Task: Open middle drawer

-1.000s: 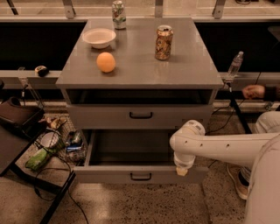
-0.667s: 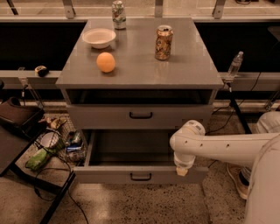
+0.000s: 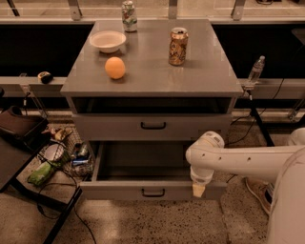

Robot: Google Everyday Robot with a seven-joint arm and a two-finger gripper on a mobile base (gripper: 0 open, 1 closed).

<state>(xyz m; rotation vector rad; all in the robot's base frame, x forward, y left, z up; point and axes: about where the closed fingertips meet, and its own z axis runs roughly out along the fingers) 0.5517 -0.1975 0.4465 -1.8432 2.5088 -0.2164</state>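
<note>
The grey cabinet has a middle drawer (image 3: 114, 127) with a flat grey front and a small black bar handle (image 3: 153, 126); it is pushed in flush. Below it the bottom drawer (image 3: 109, 189) is pulled out, showing an empty tray, with its own black handle (image 3: 153, 193). My gripper (image 3: 198, 190) points down at the right part of the bottom drawer's front edge, below and right of the middle drawer's handle. My white arm (image 3: 248, 159) reaches in from the right. Above the middle drawer is a dark shallow slot (image 3: 152, 105).
On the cabinet top (image 3: 152, 76) sit a white bowl (image 3: 107, 41), an orange (image 3: 115, 67), a brown can (image 3: 177, 46) and a pale can (image 3: 128, 9). A dark chair (image 3: 19, 143) and a basket of clutter (image 3: 62, 155) stand at left. A water bottle (image 3: 256, 70) stands at right.
</note>
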